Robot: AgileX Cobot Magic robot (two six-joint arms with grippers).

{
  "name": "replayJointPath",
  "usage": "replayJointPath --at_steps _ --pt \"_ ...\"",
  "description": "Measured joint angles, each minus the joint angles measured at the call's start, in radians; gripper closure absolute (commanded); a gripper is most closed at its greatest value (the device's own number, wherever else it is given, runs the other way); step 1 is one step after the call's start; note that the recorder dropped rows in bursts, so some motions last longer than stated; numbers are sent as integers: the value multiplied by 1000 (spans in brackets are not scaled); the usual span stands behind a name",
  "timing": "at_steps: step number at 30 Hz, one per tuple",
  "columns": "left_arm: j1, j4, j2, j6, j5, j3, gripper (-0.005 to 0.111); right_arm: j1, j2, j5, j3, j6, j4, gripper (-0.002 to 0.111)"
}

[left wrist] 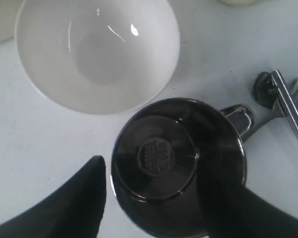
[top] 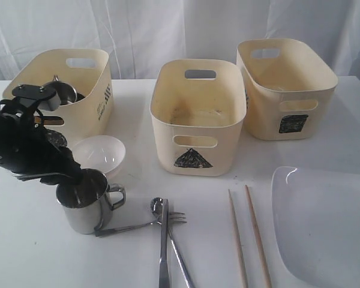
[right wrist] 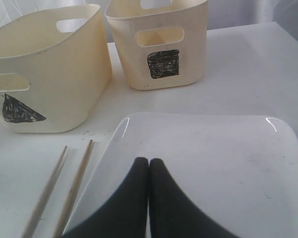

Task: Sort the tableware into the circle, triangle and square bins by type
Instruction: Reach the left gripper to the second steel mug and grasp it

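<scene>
The left gripper [left wrist: 151, 171] reaches in at a slant to the rim of the upright steel mug [top: 85, 211]. Its fingers are wide, one outside the wall and the other seemingly inside; this arm is nearer. The right gripper [right wrist: 149, 162] is well apart from the mug, fingers pressed together. Around the mug: one white bowl [top: 100, 153], three cutlery pieces [top: 164, 255], two chopsticks [top: 238, 240], one plate [top: 330, 222], three bins [top: 168, 150].

A plain white desk [top: 24, 252] fills the lower part of the scene, its surface matte with a few faint specks. Behind its far edge hangs a pale white curtain [top: 168, 30] in soft vertical folds. The light is even and diffuse, casting only weak shadows.
</scene>
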Motion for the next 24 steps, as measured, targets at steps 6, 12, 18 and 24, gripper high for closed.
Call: replayJointPath --at_steps 6,12,18,24 --pt "-4 10 45 4 -6 0 48 0 0 0 0 2 0 108" --pt "-4 26 64 4 -13 0 48 0 0 0 0 2 0 108" --pt "-4 34 115 4 -41 0 50 0 0 0 0 2 0 108" --pt "-4 46 133 4 -69 0 83 0 0 0 0 2 0 108"
